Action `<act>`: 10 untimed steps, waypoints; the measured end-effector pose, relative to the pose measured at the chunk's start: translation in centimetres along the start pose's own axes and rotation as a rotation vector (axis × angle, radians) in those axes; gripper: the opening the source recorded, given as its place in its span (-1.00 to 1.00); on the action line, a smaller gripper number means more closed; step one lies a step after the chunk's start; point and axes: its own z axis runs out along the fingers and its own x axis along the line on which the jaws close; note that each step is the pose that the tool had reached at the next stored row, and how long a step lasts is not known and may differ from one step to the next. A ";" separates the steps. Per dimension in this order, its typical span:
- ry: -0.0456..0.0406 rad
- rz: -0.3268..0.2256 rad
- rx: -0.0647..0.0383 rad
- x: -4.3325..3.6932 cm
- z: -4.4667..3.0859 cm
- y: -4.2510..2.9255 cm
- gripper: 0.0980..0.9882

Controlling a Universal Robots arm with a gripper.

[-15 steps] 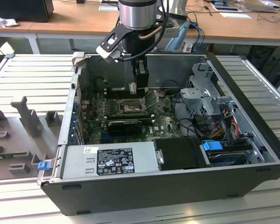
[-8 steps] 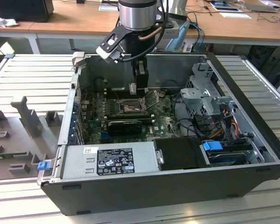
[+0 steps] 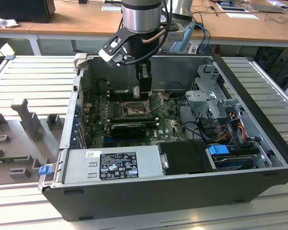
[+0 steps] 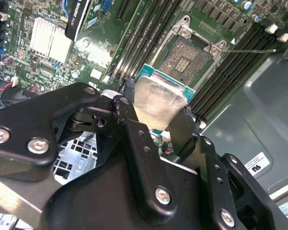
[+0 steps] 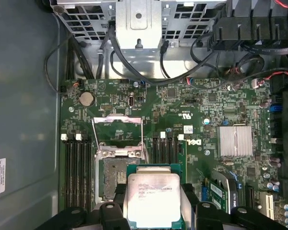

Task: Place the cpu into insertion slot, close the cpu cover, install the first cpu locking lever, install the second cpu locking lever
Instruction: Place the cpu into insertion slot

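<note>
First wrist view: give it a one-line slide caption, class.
Gripper holds the cpu near the uncovered insertion slot, cpu cover swung open.

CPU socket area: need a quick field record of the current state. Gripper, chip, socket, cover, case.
gripper: shut on the cpu, gripping two opposite edges
cpu: silvery top up, held above the motherboard, partly over the insertion slot, not seated
insertion slot: bare, contacts exposed
cpu cover: swung up, open
computer case: lying on its side, side panel off
</note>
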 end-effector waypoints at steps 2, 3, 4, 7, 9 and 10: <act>0.0000 0.000 0.000 -0.01 0.49 -0.05 -0.04; 0.0001 0.000 0.000 -0.01 0.64 -0.06 -0.04; 0.0000 0.000 0.000 -0.02 0.86 -0.08 -0.04; 0.0000 0.000 0.000 -0.03 1.28 -0.12 -0.04; 0.0000 0.000 0.000 -0.03 1.54 -0.14 -0.04; 0.0000 0.000 0.000 -0.03 1.63 -0.15 -0.04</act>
